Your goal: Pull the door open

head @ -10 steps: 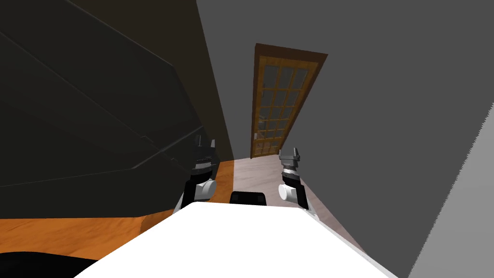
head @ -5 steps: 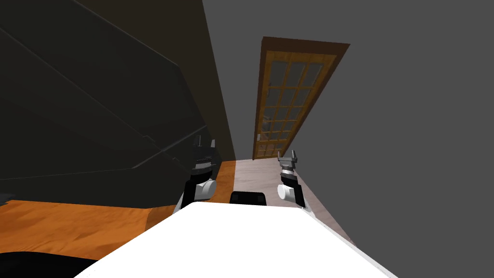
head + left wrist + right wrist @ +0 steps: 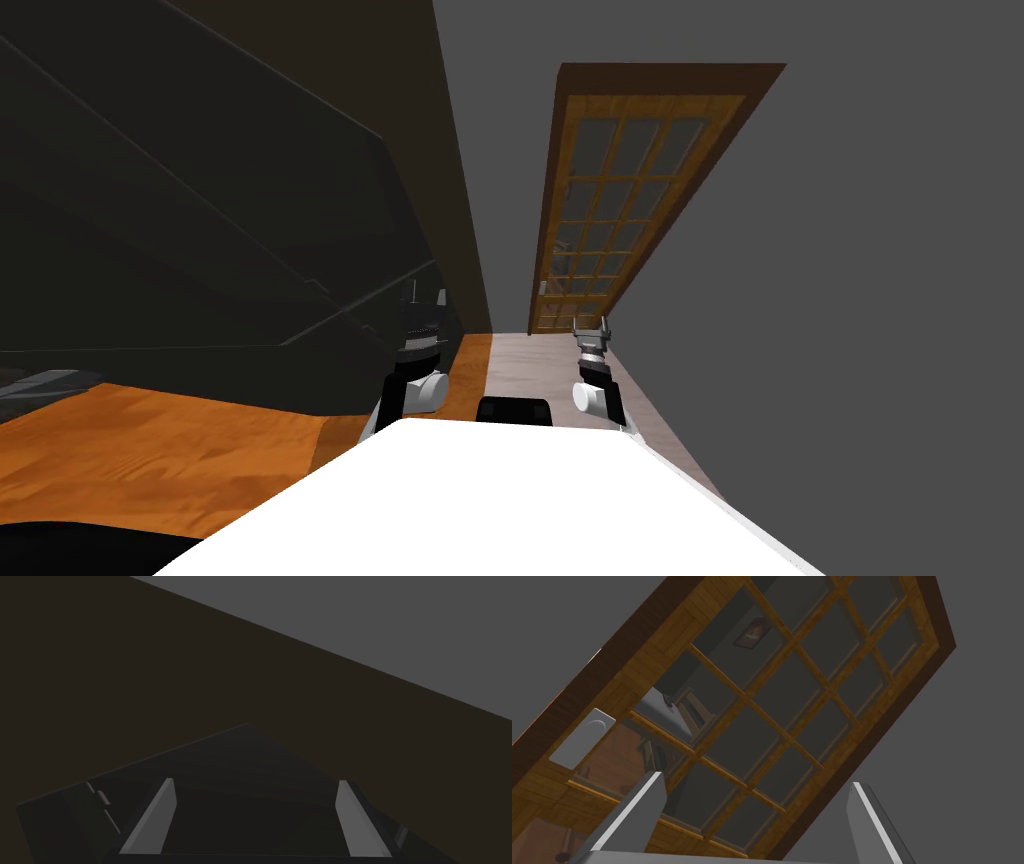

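A wooden door [image 3: 610,200] with many glass panes stands shut in the grey wall ahead, set in a dark brown frame. In the right wrist view the door [image 3: 792,696] fills most of the picture, with a grey handle plate [image 3: 582,737] near its edge. My right gripper [image 3: 591,330] is open and points at the door's lower part, some way short of it; its fingers [image 3: 637,811] hold nothing. My left gripper [image 3: 424,298] is open beside a large dark piece of furniture, fingers [image 3: 155,816] empty.
A large dark cabinet-like block [image 3: 200,230] runs along my left. A grey wall [image 3: 850,300] closes in on the right. A narrow strip of pale floor [image 3: 540,365] leads to the door, with orange wood floor [image 3: 180,450] at my left.
I have moved closer to the door, which now looks larger and sits further right. My right gripper has moved slightly left and down. The left arm keeps its pose.
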You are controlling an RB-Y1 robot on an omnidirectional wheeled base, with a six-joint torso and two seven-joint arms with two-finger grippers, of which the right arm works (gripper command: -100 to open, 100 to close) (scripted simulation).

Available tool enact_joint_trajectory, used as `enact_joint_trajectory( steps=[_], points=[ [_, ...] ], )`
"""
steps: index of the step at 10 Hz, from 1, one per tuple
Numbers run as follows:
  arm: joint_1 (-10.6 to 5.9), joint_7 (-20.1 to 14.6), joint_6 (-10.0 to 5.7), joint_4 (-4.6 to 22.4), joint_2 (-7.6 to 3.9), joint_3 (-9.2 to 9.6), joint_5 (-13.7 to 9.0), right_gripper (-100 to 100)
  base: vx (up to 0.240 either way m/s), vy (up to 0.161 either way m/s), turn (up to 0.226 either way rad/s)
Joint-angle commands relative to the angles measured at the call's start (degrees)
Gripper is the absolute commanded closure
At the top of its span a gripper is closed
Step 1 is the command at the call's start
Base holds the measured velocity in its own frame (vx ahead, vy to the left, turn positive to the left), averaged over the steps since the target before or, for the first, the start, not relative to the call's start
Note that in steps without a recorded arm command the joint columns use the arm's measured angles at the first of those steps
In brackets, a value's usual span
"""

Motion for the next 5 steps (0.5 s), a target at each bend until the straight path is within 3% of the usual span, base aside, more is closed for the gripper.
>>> enact_joint_trajectory(
  steps=[1, 5],
  points=[
    [-0.64, -1.8, -0.59, 2.1, -0.24, 0.28, -1.2, -100, 0.099, -0.046, 0.153],
    [-2.39, -6.0, -2.28, 7.7, -0.94, 0.97, -4.1, -100, 0.086, -0.052, 0.163]
  ],
)
